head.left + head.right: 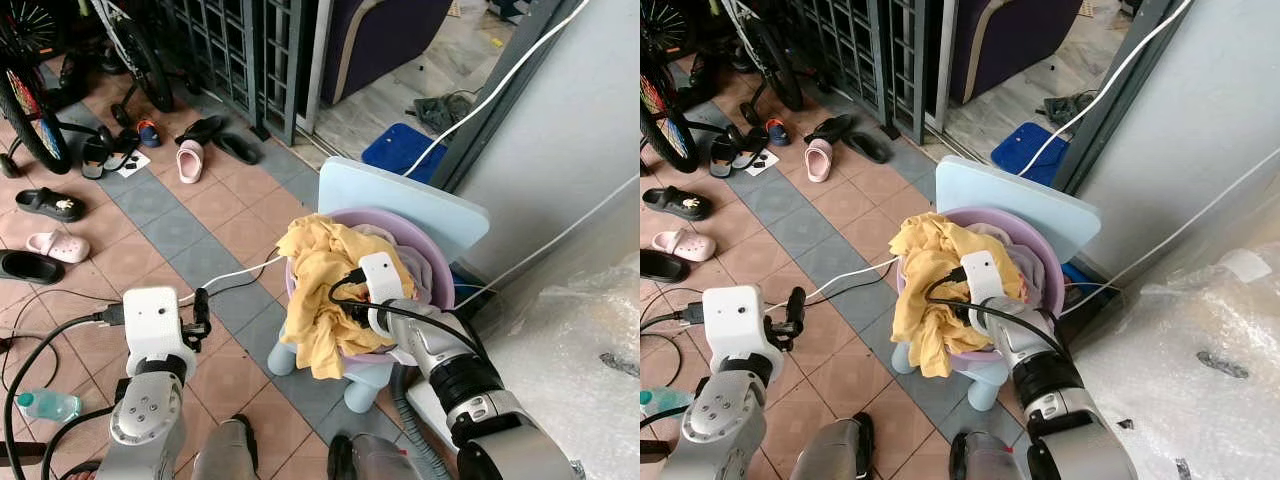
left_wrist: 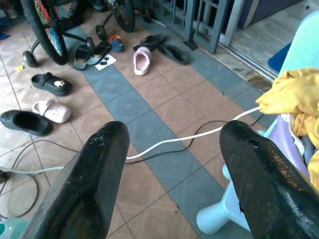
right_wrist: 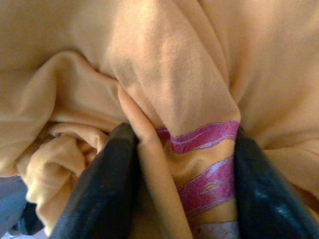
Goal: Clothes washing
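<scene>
A yellow garment [image 1: 315,290] with red stripes [image 3: 199,137] is heaped in a purple basin [image 1: 425,250] and hangs over its front rim. The basin stands on a light-blue child's chair [image 1: 400,195]. My right gripper [image 3: 182,169] is pushed into the cloth from the front. It is open, with one black finger [image 3: 99,184] on each side of a raised fold. My left gripper [image 2: 174,164] hovers open over the tiled floor, left of the chair, with nothing between its fingers.
A white cable [image 1: 235,275] runs across the floor to the chair. Slippers [image 1: 190,160] and sandals [image 1: 50,204] lie at the left near a bicycle wheel [image 1: 30,120]. A metal gate [image 1: 250,50] stands behind, a blue mat [image 1: 400,150] beyond the chair, and plastic sheeting [image 1: 570,330] at the right.
</scene>
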Tool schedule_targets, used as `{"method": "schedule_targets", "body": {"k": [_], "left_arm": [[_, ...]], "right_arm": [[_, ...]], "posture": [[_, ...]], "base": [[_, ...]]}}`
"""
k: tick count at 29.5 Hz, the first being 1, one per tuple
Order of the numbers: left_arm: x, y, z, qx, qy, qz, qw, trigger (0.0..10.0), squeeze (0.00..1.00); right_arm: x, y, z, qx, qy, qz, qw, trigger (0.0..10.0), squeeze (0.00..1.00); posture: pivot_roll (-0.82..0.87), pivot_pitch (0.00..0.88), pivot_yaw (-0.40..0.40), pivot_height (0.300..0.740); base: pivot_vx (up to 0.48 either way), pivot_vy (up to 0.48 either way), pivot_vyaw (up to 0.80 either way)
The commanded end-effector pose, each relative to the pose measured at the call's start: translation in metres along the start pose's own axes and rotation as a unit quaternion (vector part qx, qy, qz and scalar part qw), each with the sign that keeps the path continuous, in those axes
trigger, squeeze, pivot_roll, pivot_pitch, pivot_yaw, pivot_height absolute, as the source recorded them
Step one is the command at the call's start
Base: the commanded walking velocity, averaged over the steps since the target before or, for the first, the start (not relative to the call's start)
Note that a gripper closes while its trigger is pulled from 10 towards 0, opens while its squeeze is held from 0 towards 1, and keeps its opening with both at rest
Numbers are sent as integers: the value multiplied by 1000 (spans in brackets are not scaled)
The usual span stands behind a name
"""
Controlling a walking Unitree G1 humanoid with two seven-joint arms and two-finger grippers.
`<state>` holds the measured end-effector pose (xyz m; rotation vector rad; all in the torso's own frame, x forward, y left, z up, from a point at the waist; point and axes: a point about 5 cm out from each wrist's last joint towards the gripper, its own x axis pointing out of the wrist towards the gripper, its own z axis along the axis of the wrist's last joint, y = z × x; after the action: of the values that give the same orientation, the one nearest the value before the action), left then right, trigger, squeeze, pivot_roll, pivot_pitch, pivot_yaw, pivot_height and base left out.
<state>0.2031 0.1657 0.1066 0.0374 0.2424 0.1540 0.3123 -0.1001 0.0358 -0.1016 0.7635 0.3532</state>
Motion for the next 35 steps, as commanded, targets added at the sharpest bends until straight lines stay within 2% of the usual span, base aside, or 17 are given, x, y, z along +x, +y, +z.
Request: {"method": "schedule_targets", "body": {"k": [1,15,22,25,29,31,33,35], "left_arm": [[0,-1,-1,-1,4,2,1000,10000,0],[8,-5,1,1,-2,6,1000,10000,0],[18,-9,11,23,-36,0,999,10000,0],[21,-10,11,22,-36,-2,999,10000,0],[30,-14,18,19,-53,-16,998,10000,0],[35,-17,23,29,-64,-9,997,10000,0],[36,-18,24,28,-63,-8,998,10000,0],[40,-21,27,33,-72,-8,997,10000,0]], "right_arm": [[1,-6,-8,3,14,-8,1000,0,0],[3,-14,-4,-4,0,-13,1000,0,0],[-4,-10,21,28,-75,25,996,0,0],[-7,-11,26,35,-90,24,995,0,0],[-21,-11,47,60,-168,25,984,0,0],[-36,-13,64,67,-237,20,969,0,0],[-41,-14,68,66,-255,16,964,0,0],[-57,-17,79,66,-306,7,950,0,0]], "posture": [[108,181,-107,740],[76,171,-115,740],[50,152,-96,740],[42,146,-84,740],[29,134,-63,740],[20,116,-43,740],[20,116,-43,740],[18,101,-30,740]], "base": [[0,0,0],[0,0,0],[0,0,0],[0,0,0],[0,0,0],[0,0,0],[0,0,0],[0,0,0]]}}
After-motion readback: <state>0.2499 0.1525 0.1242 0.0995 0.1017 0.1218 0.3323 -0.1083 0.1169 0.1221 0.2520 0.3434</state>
